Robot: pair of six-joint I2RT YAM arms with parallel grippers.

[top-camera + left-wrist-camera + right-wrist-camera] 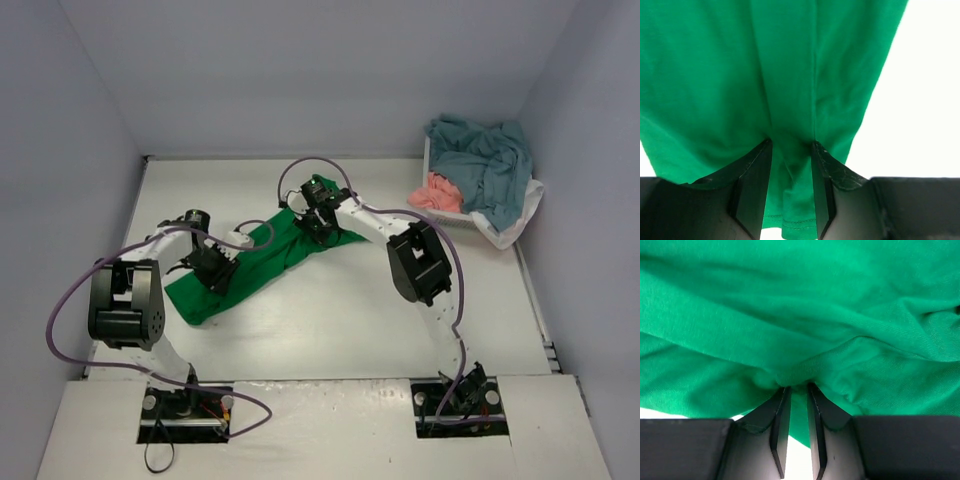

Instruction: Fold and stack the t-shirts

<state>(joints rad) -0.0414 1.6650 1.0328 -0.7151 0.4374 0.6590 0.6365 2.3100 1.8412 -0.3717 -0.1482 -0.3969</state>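
On the white table, the green t-shirt lay rumpled, the left gripper part open and the right gripper clenched on its cloth. Seemingly nothing was folded yet; other t-shirts sat heaped in the basket.
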